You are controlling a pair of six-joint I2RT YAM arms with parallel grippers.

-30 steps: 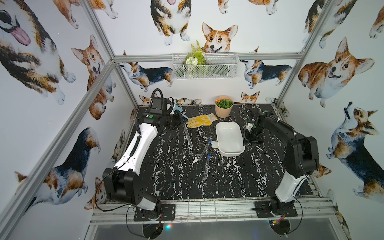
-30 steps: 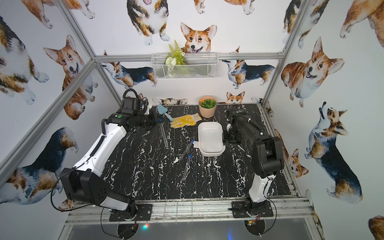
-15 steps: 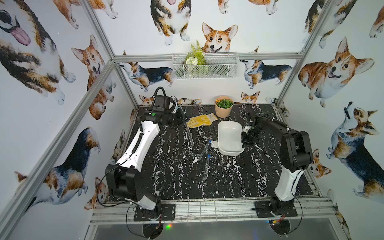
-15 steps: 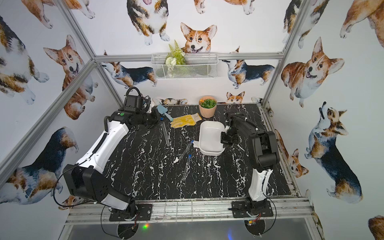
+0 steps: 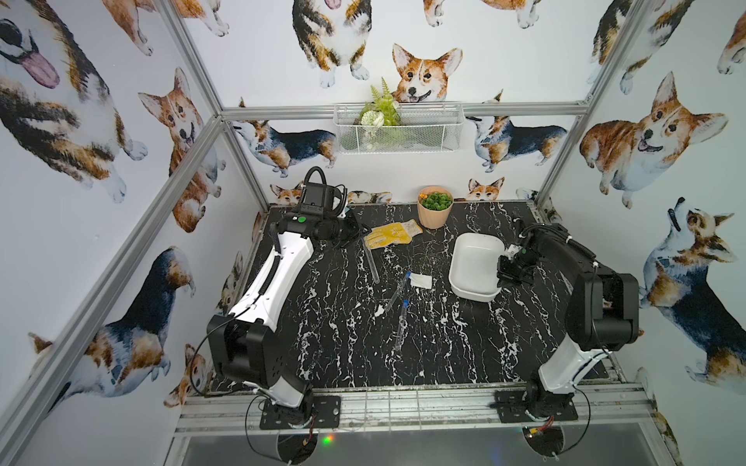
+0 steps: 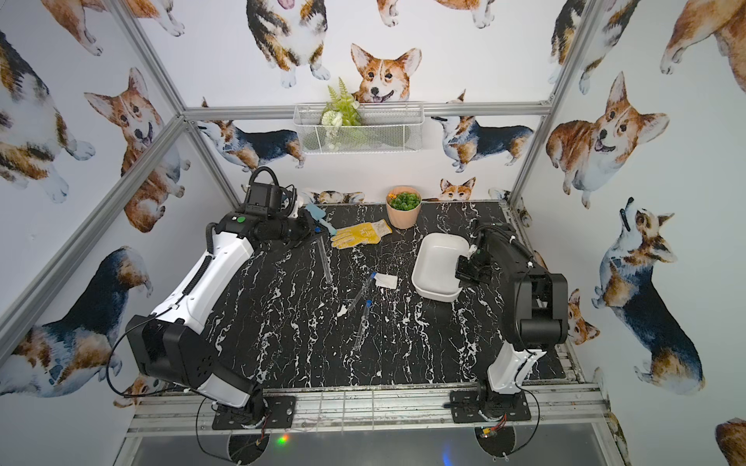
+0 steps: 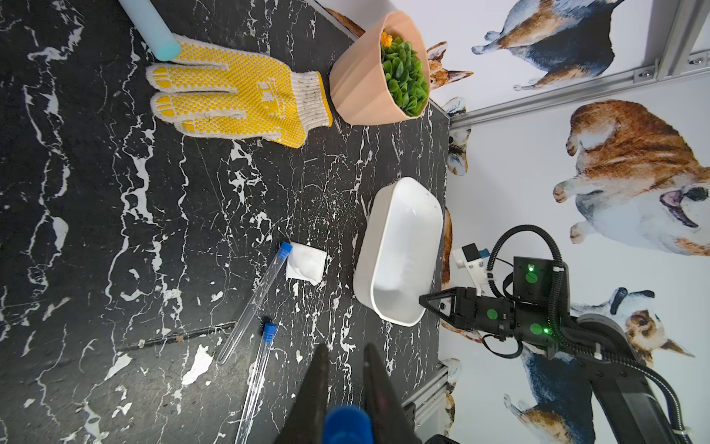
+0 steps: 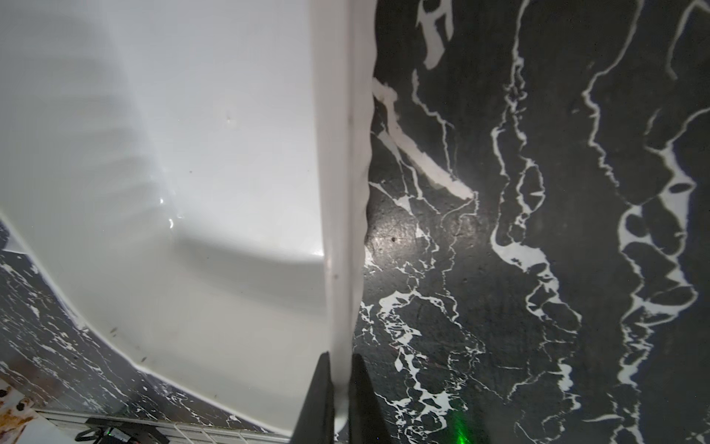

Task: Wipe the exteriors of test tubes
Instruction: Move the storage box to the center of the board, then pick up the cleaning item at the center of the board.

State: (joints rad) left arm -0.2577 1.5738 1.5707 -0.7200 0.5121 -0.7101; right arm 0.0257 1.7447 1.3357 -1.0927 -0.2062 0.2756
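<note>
Currently right gripper (image 8: 341, 357) pinches white basin (image 5: 476, 262) rim, 3 o'clock table (image 5: 323, 343) edge, arm folded; left gripper (image 7: 345, 346), 11 o'clock, clamps test tube (image 5: 371, 262) cap; room toward 6.

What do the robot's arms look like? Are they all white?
No. The left arm and right arm mix white shells with boxy black joints, ribbed black cables and green dots. The left gripper and right gripper have thin, pointed black fingers.
</note>
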